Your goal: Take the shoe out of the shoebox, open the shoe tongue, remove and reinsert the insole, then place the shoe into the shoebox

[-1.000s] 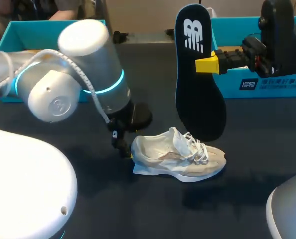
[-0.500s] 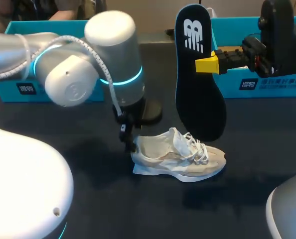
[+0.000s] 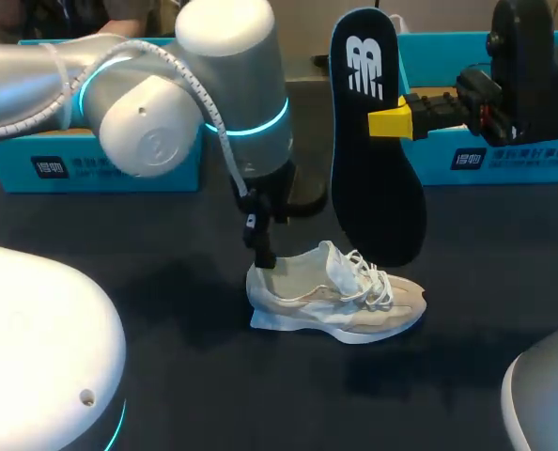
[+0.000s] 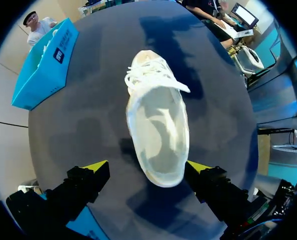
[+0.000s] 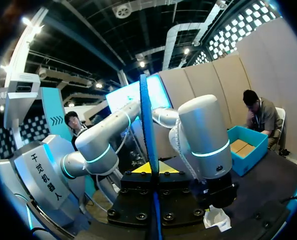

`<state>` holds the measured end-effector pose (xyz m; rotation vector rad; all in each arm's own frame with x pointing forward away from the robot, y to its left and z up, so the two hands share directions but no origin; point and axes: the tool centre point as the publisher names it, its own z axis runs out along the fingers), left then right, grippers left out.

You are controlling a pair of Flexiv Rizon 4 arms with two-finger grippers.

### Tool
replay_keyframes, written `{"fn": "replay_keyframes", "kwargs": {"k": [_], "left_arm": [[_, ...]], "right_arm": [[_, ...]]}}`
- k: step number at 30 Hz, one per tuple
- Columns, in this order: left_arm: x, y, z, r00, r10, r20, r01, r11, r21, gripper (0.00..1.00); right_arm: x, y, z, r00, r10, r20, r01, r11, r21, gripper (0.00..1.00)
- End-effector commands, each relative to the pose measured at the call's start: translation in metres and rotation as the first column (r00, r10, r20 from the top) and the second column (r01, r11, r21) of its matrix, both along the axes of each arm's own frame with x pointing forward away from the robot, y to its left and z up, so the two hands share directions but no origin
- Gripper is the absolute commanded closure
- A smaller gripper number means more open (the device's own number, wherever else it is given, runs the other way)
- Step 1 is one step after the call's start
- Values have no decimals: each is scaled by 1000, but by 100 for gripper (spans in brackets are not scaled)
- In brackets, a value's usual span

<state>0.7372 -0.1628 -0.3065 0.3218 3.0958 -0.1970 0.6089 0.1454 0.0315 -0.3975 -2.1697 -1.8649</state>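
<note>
A cream sneaker (image 3: 335, 299) stands on its sole on the dark table, toe to the right, its opening empty (image 4: 158, 135). My left gripper (image 3: 260, 246) hangs just above the heel, open, with the heel end between its spread yellow tips (image 4: 147, 167) and no contact visible. My right gripper (image 3: 392, 120) is shut on the dark blue insole (image 3: 375, 160), which hangs upright above and behind the shoe. In the right wrist view the insole (image 5: 147, 125) is seen edge-on between the closed fingers (image 5: 149, 168), with the sneaker (image 5: 216, 220) below.
A teal shoebox (image 3: 504, 155) stands at the back right behind my right gripper. A second teal box (image 3: 110, 164) stands at the back left, partly hidden by my left arm (image 3: 213, 103). Bare table lies in front of the shoe.
My left arm has swung right and back, bringing its open gripper from beside the heel to over it. The right arm, insole and shoe have not moved.
</note>
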Motion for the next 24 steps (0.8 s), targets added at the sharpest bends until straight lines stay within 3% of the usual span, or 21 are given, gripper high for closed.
{"fn": "replay_keyframes", "kwargs": {"k": [1, 10, 22, 24], "left_arm": [[11, -24, -14, 1000, -10, -11, 10, 1000, 5, 0], [18, -56, -37, 1000, 10, -11, -10, 1000, 22, 0], [12, -59, -65, 995, 93, -46, -91, 995, 49, 0], [11, -57, -68, 993, 101, -60, -99, 994, 37, 20]], "right_arm": [[2, 3, 0, 1000, 1, -2, -1, 1000, -3, 100], [2, 3, 0, 1000, 1, -2, -1, 1000, -3, 100], [2, 3, 0, 1000, 1, -2, -1, 1000, -3, 100], [2, 3, 0, 1000, 1, -2, -1, 1000, -3, 100]]}}
